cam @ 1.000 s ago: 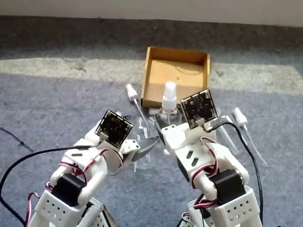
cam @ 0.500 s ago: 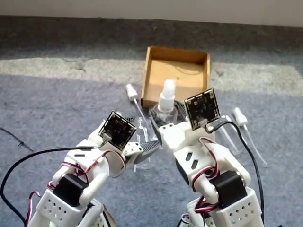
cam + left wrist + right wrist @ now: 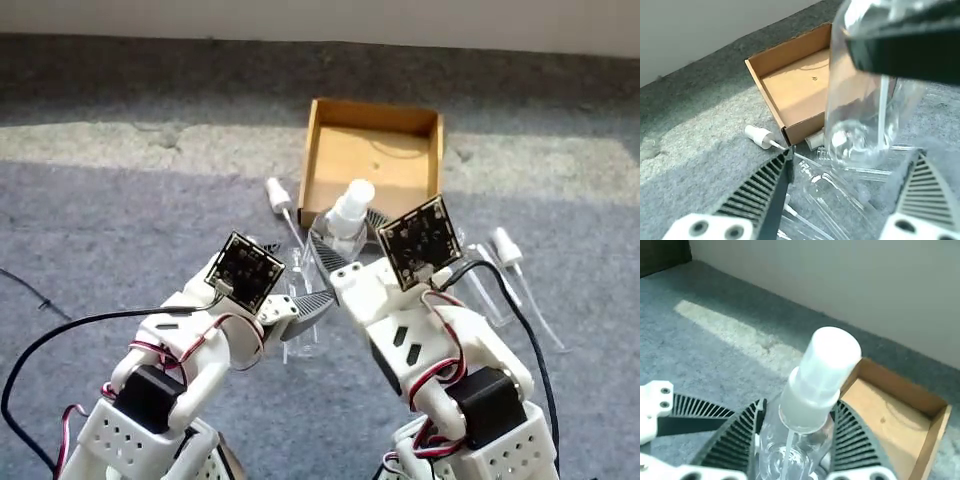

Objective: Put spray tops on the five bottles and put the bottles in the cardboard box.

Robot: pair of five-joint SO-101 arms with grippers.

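High view
- Right gripper (image 3: 350, 240): clamped on a clear bottle (image 3: 345, 225), one ribbed finger on each side of the body.
- Bottle: white spray top (image 3: 352, 198) fitted; it leans a little and rises past the fingertips.
- Cardboard box (image 3: 322, 150): open, on the grey carpet (image 3: 150, 220), just beyond the right gripper's tips. The held bottle is at its near edge, not inside.
- Left gripper (image 3: 305, 290): released and holding nothing, just beside the right gripper with its tips pointing toward the held bottle.
- Uncapped bottles (image 3: 298, 268): lying flat under and between the two grippers. Another lies on the outer side of the right gripper.
- Loose spray tops (image 3: 278, 193): one ahead of the left gripper near the box corner, one off the right gripper's outer side, each with its tube attached.

Left wrist view
- Left gripper (image 3: 852, 157): fingers (image 3: 765, 195) spread wide with nothing between the pads.
- Bottle (image 3: 860, 115): just ahead of the open fingers, with a dark finger of the other gripper across its upper part.
- Cardboard box (image 3: 765, 90): beyond the bottle.
- Loose spray top (image 3: 757, 136): ahead of one fingertip, beside the box corner.
- Uncapped bottles (image 3: 830, 195): on the carpet below the fingers.

Right wrist view
- Right gripper (image 3: 799, 410): shut against the bottle's shoulders.
- Spray top (image 3: 820, 375): standing above the fingers, tilted.
- Cardboard box (image 3: 935, 440): ahead and to one side.
- Left gripper (image 3: 695, 415): close alongside.
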